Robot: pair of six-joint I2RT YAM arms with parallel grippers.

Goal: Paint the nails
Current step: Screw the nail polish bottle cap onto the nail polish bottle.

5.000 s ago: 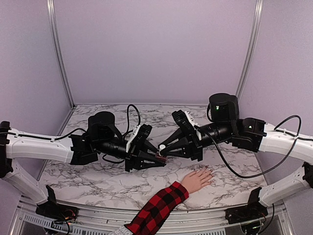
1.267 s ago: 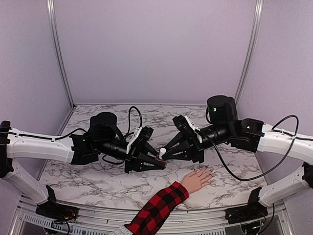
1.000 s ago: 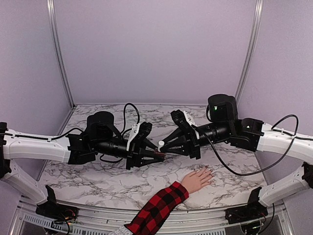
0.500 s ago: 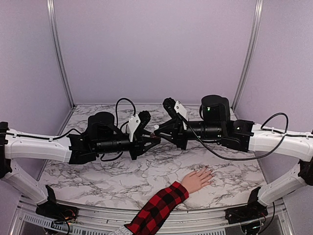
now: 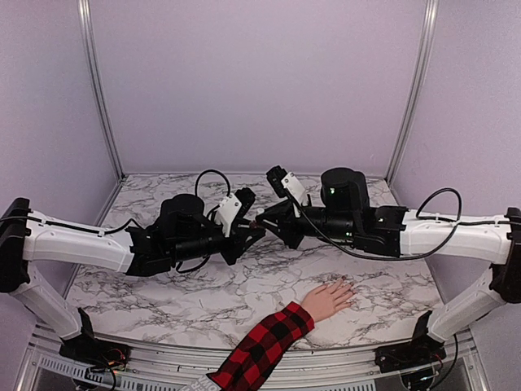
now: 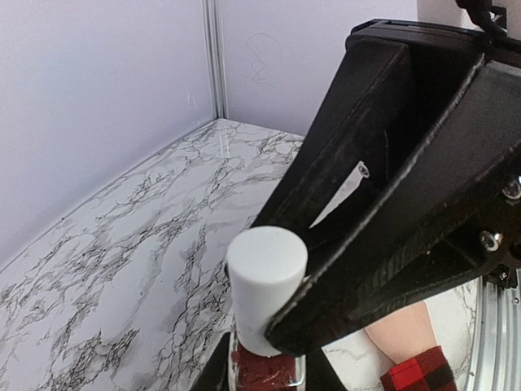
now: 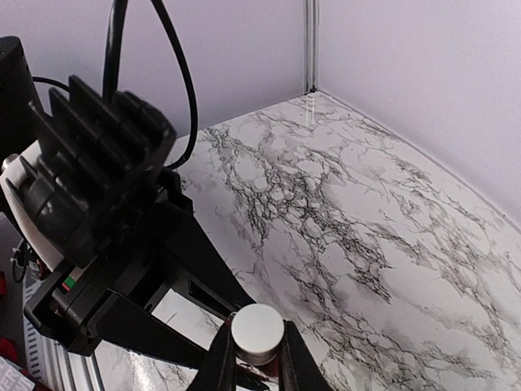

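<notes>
Top external shows one bottle (image 6: pixel 262 368), left gripper (image 5: pixel 251 230) clamped on its body, right gripper (image 5: pixel 264 220) on its cap (image 7: pixel 257 332).

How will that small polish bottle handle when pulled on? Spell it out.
Probably light and stiff: the polish bottle is small and looks like glass, so likely fragile if dropped. Its smooth, round white cap may slip or spin under a pinch.

From above, the nails (image 5: pixel 348 287) on the pale hand (image 5: pixel 328 298) are too small to make out, and the polish bottle (image 6: pixel 262 372) is lost between the meeting jaws. The left wrist view's bottom edge cuts off its red body.
</notes>
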